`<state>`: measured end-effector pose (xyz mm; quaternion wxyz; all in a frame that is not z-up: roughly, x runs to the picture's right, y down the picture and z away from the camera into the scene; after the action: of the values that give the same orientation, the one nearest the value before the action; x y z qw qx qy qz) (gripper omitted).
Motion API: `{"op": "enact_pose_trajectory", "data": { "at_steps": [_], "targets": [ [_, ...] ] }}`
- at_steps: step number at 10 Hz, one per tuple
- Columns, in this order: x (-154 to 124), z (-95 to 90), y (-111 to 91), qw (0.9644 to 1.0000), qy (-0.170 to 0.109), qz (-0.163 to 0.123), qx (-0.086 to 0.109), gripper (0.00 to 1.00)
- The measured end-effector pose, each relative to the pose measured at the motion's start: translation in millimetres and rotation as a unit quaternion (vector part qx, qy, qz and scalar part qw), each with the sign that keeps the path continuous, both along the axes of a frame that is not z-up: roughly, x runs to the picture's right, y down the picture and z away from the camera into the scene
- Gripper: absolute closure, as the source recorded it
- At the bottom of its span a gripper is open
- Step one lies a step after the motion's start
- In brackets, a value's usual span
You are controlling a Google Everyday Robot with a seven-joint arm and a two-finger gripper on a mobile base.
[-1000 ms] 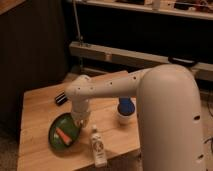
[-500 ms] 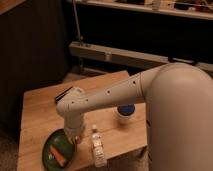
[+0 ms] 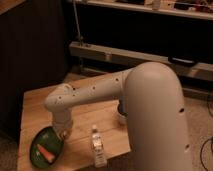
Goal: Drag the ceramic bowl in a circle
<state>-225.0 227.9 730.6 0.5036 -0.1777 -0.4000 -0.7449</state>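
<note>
The ceramic bowl (image 3: pixel 44 146) is a wide, shallow dark-green dish near the front left corner of the wooden table (image 3: pixel 37 102). An orange carrot-like piece (image 3: pixel 46 153) lies on it. My white arm reaches down from the right. Its gripper (image 3: pixel 62 133) is at the bowl's right rim, mostly hidden under the wrist.
A small clear bottle (image 3: pixel 97 146) with a white cap stands just right of the bowl, near the front edge. A white cup (image 3: pixel 121 118) is mostly hidden behind my arm. Dark shelving and a metal rail (image 3: pixel 110 52) run behind the table.
The arm has swung left and toward the table's front. The bowl with the carrot piece has moved with it toward the front left corner.
</note>
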Motion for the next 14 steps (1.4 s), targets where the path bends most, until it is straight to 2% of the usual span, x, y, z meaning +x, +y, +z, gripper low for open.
{"op": "enact_pose_trajectory", "data": {
  "at_steps": [2, 4, 6, 9, 11, 14],
  "targets": [
    [-12.6, 21.3, -20.1, 1.0000, 0.001, -0.003, 0.007, 1.00],
    [-10.7, 46.3, -46.5, 0.9998, 0.014, 0.001, 0.015, 1.00],
    [7.9, 78.9, -80.2, 0.9989, 0.037, 0.017, 0.023, 1.00],
    [44.0, 110.5, -124.3, 0.9950, 0.083, 0.038, 0.040, 1.00],
    [81.5, 117.9, -128.2, 0.9906, 0.124, 0.040, 0.039, 1.00],
    [132.2, 102.2, -110.5, 0.9857, 0.160, 0.043, 0.032, 1.00]
  ]
}}
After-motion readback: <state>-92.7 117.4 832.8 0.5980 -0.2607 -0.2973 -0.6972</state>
